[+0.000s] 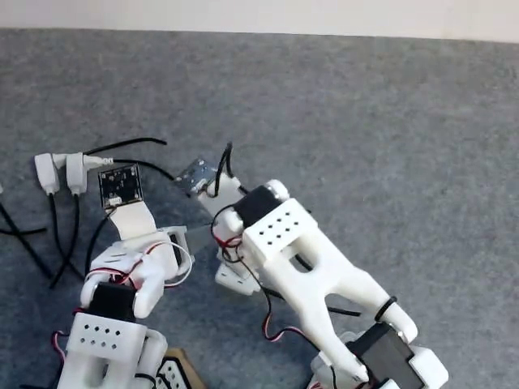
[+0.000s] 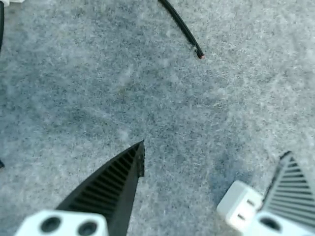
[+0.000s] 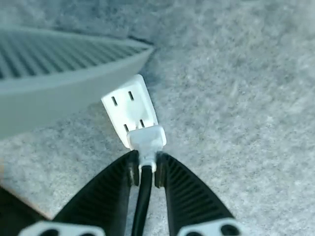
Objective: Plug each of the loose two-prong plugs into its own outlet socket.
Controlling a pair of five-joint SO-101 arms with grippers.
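This looks like a robotics lab or hobby workroom set up for tests; which of the two cannot be told. The surface [image 1: 389,105] is covered in grey felt-like carpet, with a strip of plain pale wall [image 1: 259,14] behind it. A left arm [image 1: 134,263] and a right arm [image 1: 300,259] of white printed plastic show bare black motors [image 1: 109,301], loose red wires [image 1: 272,324] and an uncovered camera board [image 1: 120,185]. Black cables [image 1: 65,235], white plugs [image 1: 61,173] and a corded outlet socket [image 3: 130,110] lie about as test props.
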